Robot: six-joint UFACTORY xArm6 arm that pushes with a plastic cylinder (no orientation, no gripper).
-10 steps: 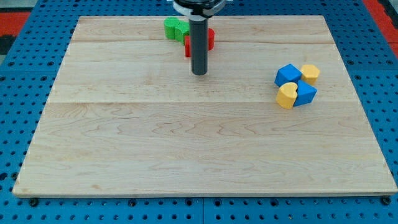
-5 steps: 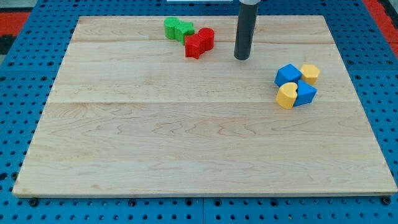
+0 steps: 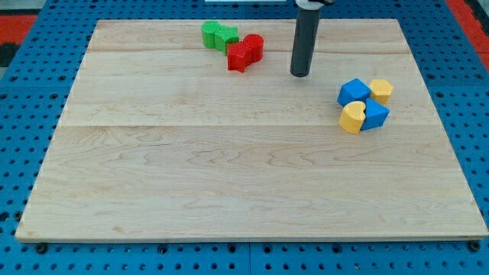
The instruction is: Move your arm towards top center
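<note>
My tip [image 3: 300,74] rests on the wooden board [image 3: 229,168] near the view's top, a little right of centre. It touches no block. Two red blocks [image 3: 244,52] lie to its left, joined to two green blocks [image 3: 218,35] further up and left. To the tip's lower right sits a cluster: a blue cube [image 3: 354,92], a yellow block [image 3: 380,90], a yellow heart-like block [image 3: 352,117] and another blue block [image 3: 375,115].
The board lies on a blue pegboard table [image 3: 30,76] with a grid of holes. A red area [image 3: 15,23] shows at the view's top left corner and another at the top right.
My tip moved from beside the red blocks to the right and slightly up over the last second, then shifted only a little right and down. No block moved.
</note>
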